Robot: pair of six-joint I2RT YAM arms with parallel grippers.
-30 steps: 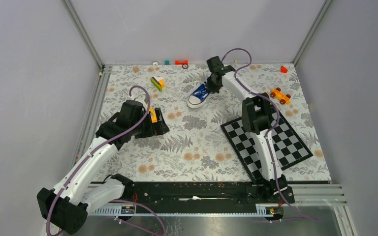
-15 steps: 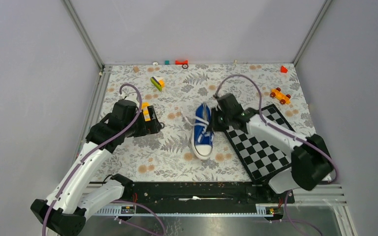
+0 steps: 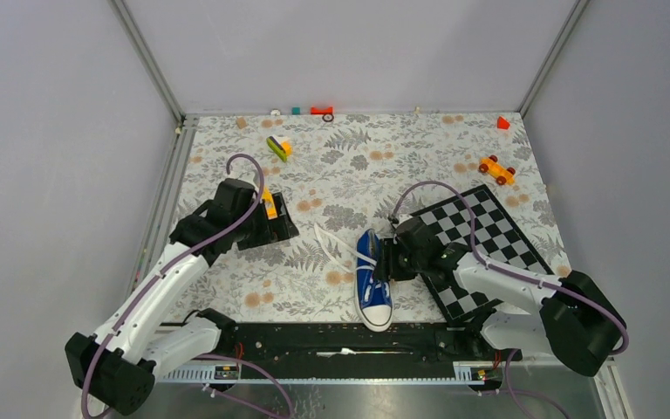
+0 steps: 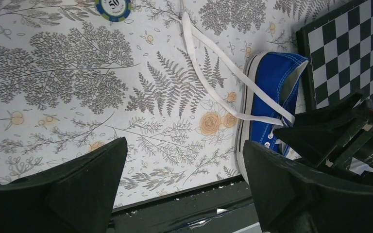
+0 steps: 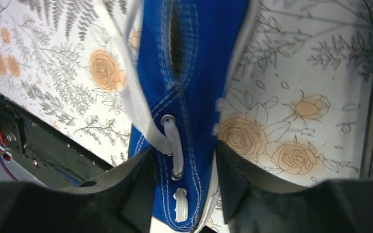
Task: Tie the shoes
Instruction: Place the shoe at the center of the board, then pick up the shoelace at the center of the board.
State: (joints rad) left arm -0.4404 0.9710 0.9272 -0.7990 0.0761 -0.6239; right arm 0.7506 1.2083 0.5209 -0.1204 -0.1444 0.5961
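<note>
Blue sneaker between right tool tips, wrist and top views, grip unclear; left tool agape.

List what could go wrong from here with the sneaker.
1. The sneaker lies with its toe at the table's near edge. Another pull toward the bases could tip it onto the black rail.
2. The right hand straddles the sneaker with a lace against one finger. Closing or lifting there might snag the lace or tug it through the eyelets.
</note>
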